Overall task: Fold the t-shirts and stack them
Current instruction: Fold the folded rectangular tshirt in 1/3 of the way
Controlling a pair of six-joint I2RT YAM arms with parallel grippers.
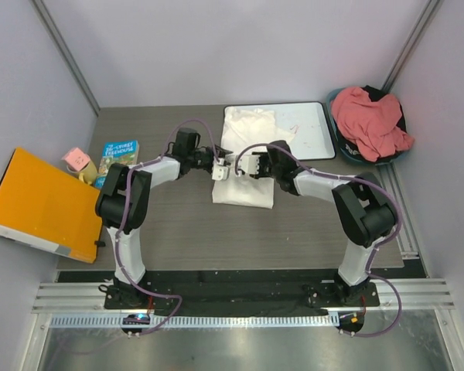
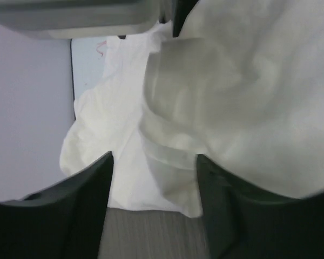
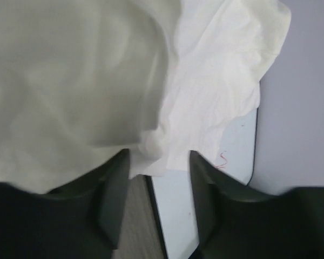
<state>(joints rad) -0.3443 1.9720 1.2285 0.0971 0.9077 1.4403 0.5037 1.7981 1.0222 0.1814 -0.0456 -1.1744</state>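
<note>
Cloth from above: your white t-shirt [image 1: 243,192] lies bunched from the whiteboard [image 1: 309,127] at the far edge of the table [image 1: 216,232] to the middle, where left claw [image 1: 219,168] and right claw [image 1: 243,164] meet. The pink t-shirt [image 1: 371,120] sits in a basket [image 1: 345,148] by the far right corner. Left wrist: fingers [image 2: 70,216] apart, shirt beyond them. Right wrist: fingers [image 3: 210,205] apart too, shirt beyond them.

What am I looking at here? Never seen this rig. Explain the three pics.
Two robot arms are bolted to a table, each ending in a two-finger gripper. The wide picture comes from a fixed camera overhead. The other two come from cameras on each wrist. Both arms meet over a white t-shirt, which lies partly on a whiteboard. The left gripper and right gripper have their jaws apart, with cloth lying beyond the fingers, and neither shows a firm grip. A pink t-shirt sits in a teal bin at far right. An orange folder and a book are at left.
</note>
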